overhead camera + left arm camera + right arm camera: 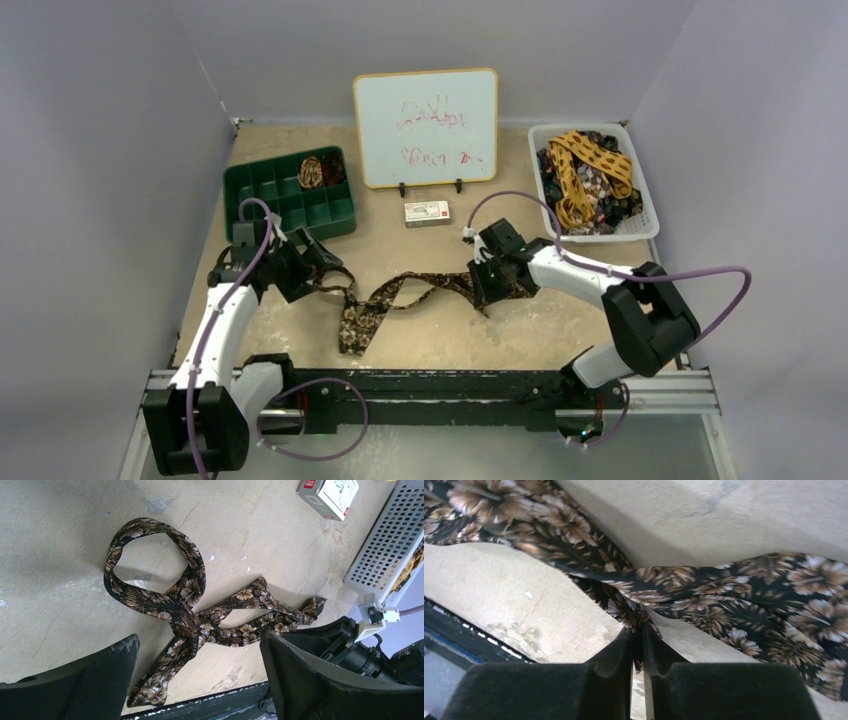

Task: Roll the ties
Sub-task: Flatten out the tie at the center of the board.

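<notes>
right tool pinches the brown tie near the table front edge, left tool stands wide open, holding nothing

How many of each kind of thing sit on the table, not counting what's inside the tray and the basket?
loose tie: 1
green tray: 1
white basket: 1
whiteboard: 1
small box: 1
Total: 5
</notes>
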Available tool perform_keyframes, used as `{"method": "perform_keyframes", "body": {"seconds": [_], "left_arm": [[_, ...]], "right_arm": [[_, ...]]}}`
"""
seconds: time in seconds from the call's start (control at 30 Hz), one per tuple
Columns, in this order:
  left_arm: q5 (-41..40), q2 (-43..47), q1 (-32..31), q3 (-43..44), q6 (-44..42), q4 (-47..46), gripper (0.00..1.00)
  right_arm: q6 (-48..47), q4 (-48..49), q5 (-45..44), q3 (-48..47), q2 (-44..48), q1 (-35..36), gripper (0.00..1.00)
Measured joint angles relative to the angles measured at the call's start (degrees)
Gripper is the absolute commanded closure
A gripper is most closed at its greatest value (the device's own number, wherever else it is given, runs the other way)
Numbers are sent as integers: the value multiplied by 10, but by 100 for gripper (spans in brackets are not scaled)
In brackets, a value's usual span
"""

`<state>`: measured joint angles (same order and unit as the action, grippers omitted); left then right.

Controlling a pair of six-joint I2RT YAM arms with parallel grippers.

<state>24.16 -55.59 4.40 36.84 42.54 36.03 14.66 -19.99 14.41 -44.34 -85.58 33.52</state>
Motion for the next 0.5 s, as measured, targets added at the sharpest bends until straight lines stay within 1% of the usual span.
{"method": "perform_keyframes", "body": {"seconds": [0.1,0.27,0.33,0.5], "left_arm": [[1,0,0,0,-1,0,10],[1,0,0,0,-2,0,10],[2,0,0,0,-2,0,10],[5,1,0,0,-2,0,10]], "right_arm": [[9,-16,-29,0,16,2,94],[28,-44,-64,-5,89,-7,94],[32,-51,-66,-14,90,-18,94],[42,-68,-75,-23,52,-60,96]]}}
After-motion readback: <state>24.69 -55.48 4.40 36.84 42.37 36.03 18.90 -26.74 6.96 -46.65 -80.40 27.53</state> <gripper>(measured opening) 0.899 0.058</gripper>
